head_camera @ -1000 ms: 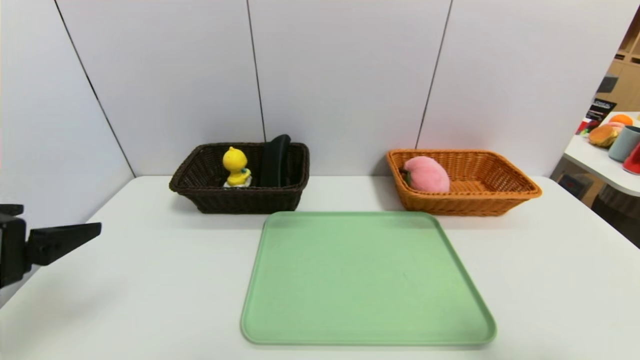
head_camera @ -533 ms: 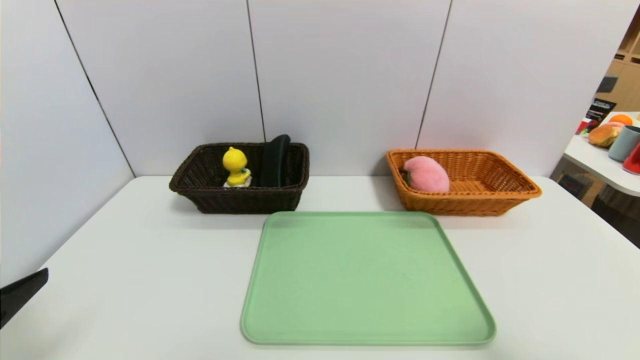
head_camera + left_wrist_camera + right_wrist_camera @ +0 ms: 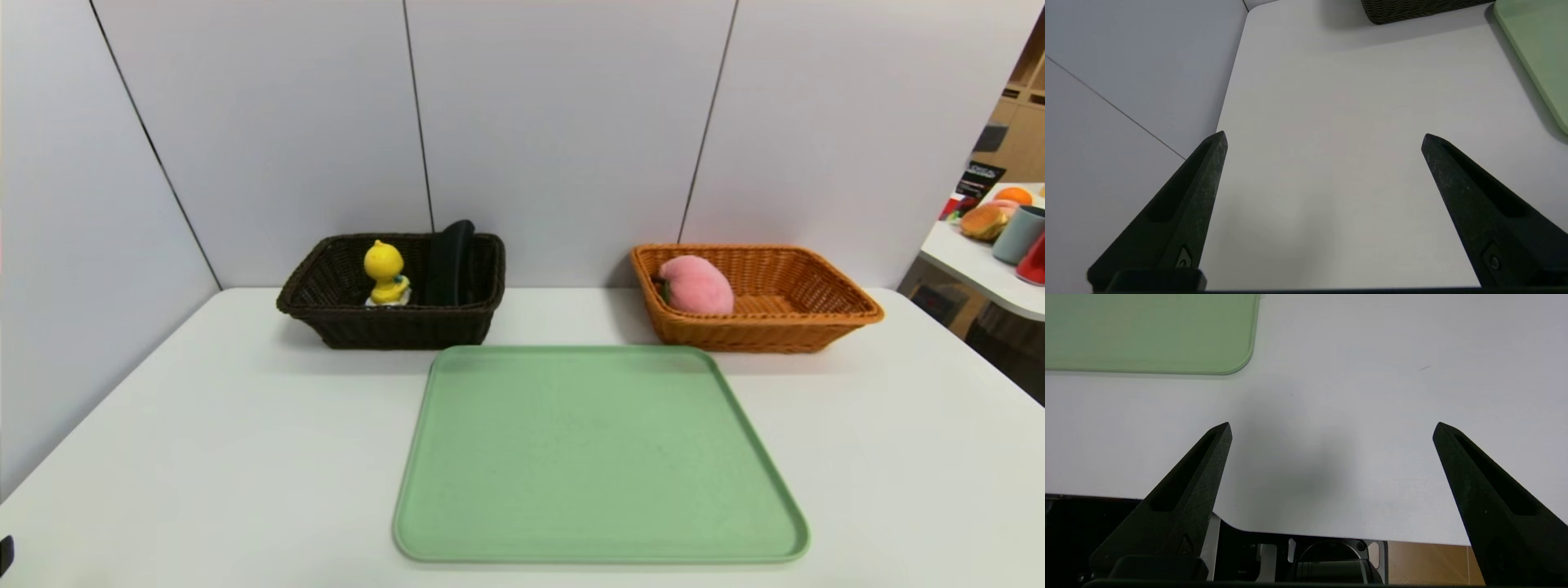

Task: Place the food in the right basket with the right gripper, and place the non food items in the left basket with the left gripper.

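Fingers of the left gripper (image 3: 1323, 136) and right gripper (image 3: 1331, 426) are spread wide, empty. Food (image 3: 696, 284) is in the right basket (image 3: 816, 327); duck toy (image 3: 385, 273) and pouch (image 3: 448, 261) are in the left basket (image 3: 392, 327). Arms are best kept low, clear of the tabletop (image 3: 204, 425).

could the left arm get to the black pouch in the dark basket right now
Probably yes. The left gripper hangs with jaws open over bare table, and the black pouch stands up above the dark basket rim, the duck toy beside it.

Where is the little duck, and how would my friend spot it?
Find the white table and look to its far left for the dark basket. The duck stands inside, beside a black pouch. It is the only bright yellow thing there; the peach lies in the orange basket.
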You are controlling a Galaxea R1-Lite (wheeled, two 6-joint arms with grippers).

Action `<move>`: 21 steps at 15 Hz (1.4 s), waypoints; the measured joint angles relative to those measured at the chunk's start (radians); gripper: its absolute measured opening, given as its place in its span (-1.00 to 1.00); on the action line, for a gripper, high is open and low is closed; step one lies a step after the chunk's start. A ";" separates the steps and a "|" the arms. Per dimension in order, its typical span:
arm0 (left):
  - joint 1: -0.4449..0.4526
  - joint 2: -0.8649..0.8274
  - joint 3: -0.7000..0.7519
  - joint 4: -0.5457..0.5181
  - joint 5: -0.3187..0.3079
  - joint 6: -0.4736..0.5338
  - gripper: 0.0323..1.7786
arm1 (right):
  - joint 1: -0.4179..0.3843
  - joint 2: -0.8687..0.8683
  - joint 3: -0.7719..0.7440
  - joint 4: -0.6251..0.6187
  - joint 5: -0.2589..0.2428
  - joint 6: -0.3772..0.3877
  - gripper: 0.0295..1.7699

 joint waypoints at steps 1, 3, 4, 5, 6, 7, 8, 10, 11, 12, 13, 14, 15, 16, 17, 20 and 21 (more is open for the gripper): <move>0.000 -0.027 0.021 0.000 0.000 -0.001 0.90 | -0.009 -0.039 0.016 -0.007 -0.019 0.000 0.92; 0.001 -0.083 0.064 -0.002 0.000 -0.002 0.90 | -0.030 -0.114 0.042 -0.013 -0.052 0.001 0.92; 0.001 -0.109 0.085 -0.003 0.000 -0.004 0.90 | -0.046 -0.153 0.055 -0.013 -0.059 0.001 0.92; 0.002 -0.130 0.103 -0.012 0.000 -0.019 0.90 | -0.064 -0.190 0.069 -0.018 -0.060 0.001 0.92; 0.003 -0.144 0.112 -0.023 -0.001 -0.037 0.90 | -0.083 -0.227 0.090 -0.038 -0.059 0.001 0.92; 0.004 -0.153 0.116 -0.030 -0.002 -0.040 0.90 | -0.094 -0.262 0.116 -0.070 -0.057 -0.001 0.92; 0.004 -0.160 0.116 -0.042 -0.013 -0.042 0.90 | -0.098 -0.293 0.141 -0.114 -0.053 -0.003 0.92; 0.005 -0.167 0.114 -0.054 -0.041 -0.040 0.90 | -0.095 -0.342 0.171 -0.171 -0.035 -0.008 0.92; 0.005 -0.169 0.113 -0.053 -0.048 -0.031 0.90 | -0.089 -0.358 0.177 -0.173 -0.013 -0.009 0.92; 0.005 -0.170 0.113 -0.054 -0.054 -0.017 0.90 | -0.086 -0.372 0.185 -0.177 0.004 -0.009 0.92; 0.005 -0.171 0.118 -0.054 -0.056 -0.013 0.90 | -0.084 -0.387 0.197 -0.186 0.009 -0.009 0.92; 0.005 -0.171 0.123 -0.054 -0.054 -0.015 0.90 | -0.083 -0.405 0.216 -0.203 0.012 -0.009 0.92; 0.005 -0.171 0.130 -0.054 -0.046 -0.019 0.90 | -0.082 -0.429 0.248 -0.230 0.014 -0.011 0.92; 0.009 -0.173 0.134 -0.053 -0.031 -0.021 0.90 | -0.081 -0.453 0.281 -0.264 0.012 -0.016 0.92; 0.028 -0.181 0.136 -0.050 -0.024 -0.021 0.90 | -0.081 -0.477 0.308 -0.288 0.008 -0.020 0.92; 0.098 -0.209 0.149 -0.044 -0.057 -0.061 0.90 | -0.081 -0.525 0.339 -0.297 0.003 -0.023 0.92; 0.102 -0.221 0.152 -0.044 -0.090 -0.066 0.90 | -0.081 -0.532 0.341 -0.302 0.007 -0.026 0.92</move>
